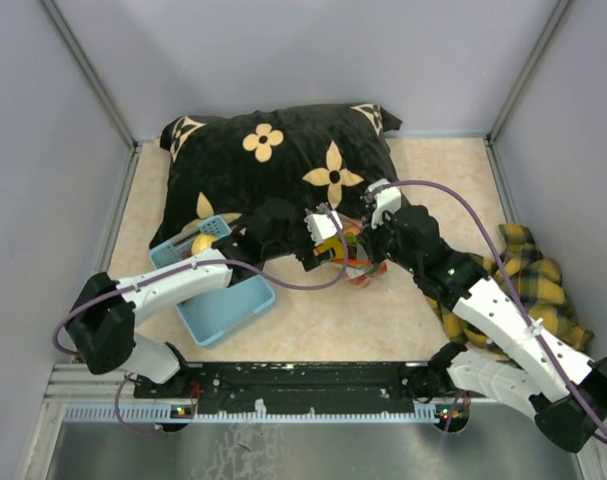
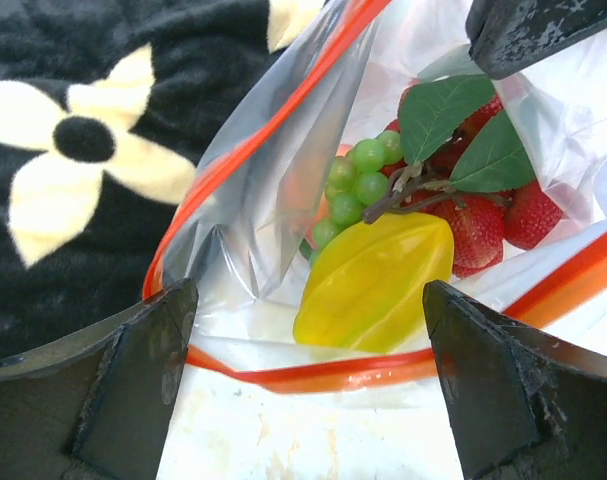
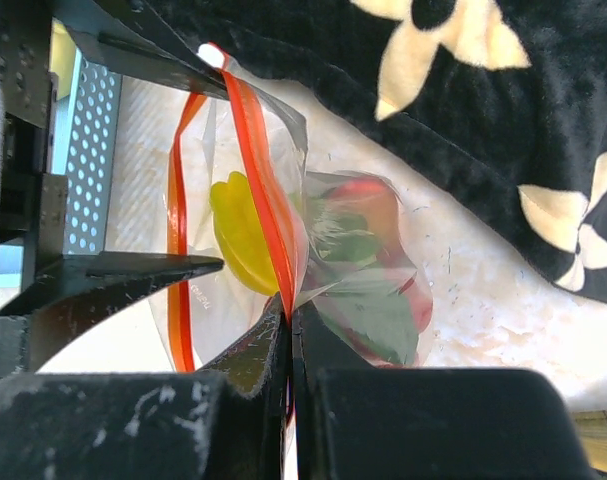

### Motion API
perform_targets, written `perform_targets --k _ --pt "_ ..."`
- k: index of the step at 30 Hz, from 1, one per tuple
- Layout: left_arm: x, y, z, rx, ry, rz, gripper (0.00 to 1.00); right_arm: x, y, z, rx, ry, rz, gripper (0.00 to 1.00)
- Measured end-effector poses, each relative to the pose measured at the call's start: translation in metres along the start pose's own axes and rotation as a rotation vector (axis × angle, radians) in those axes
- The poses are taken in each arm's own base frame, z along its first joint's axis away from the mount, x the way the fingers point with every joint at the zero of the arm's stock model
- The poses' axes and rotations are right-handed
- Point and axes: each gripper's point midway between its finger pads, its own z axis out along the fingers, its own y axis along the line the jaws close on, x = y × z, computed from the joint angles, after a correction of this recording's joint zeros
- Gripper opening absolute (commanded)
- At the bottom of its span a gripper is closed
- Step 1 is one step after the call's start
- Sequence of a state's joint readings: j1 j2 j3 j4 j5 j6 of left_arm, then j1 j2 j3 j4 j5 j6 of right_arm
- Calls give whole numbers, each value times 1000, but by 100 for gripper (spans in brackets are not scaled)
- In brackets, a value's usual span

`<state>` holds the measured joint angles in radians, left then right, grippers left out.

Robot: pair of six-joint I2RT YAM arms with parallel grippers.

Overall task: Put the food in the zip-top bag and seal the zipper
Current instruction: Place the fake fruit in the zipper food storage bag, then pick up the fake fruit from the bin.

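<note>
The zip-top bag [image 1: 351,256] lies in front of the pillow with its mouth open. In the left wrist view I see into the bag [image 2: 253,190]: a yellow star fruit [image 2: 378,285] at the mouth, green grapes [image 2: 355,182] and red strawberries [image 2: 488,225] with leaves deeper in. The red zipper [image 2: 313,375] runs across between the fingers of my left gripper [image 2: 308,300], which is open and empty. My right gripper [image 3: 291,305] is shut on the upper zipper strip [image 3: 263,190] and holds that lip up. The two grippers show close together in the top view, the left gripper [image 1: 321,248] and the right gripper [image 1: 373,246].
A black pillow [image 1: 283,160] with cream flowers lies just behind the bag. A light blue basket [image 1: 228,305] sits under the left arm, with a yellow piece [image 1: 203,243] in it. A yellow plaid cloth [image 1: 528,270] lies at the right by the wall.
</note>
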<state>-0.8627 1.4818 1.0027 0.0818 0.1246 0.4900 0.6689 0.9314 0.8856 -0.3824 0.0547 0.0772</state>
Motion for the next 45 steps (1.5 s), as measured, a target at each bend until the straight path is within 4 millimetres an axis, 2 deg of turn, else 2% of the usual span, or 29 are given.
perform_targets --k 6,13,16,19,26,32,36,40,45 --pt "-5 3 -21 -29 19 -72 100 -1 0 0 0 -2 1 0" --pt "-33 12 -64 -92 -36 -228 100 -1 0 0 0 -3 1 0" --pt "-32 19 -80 -156 -16 -325 100 -1 0 0 0 -4 1 0" --pt "-22 25 -92 -239 39 -437 99 -2 0 -1 -1 -9 1 0" --pt "24 27 -120 -417 217 -659 99 -6 1 -1 -6 -26 2 0" --pt "67 33 -157 -591 332 -841 100 -7 2 -1 -9 -31 2 0" --pt "109 38 -179 -715 442 -960 100 -5 2 -3 -13 -36 -1 0" --pt "160 31 -201 -827 576 -1048 100 -6 3 -3 -22 -39 -5 0" --pt "190 31 -218 -923 647 -1097 100 -6 4 -5 -27 -50 -5 0"
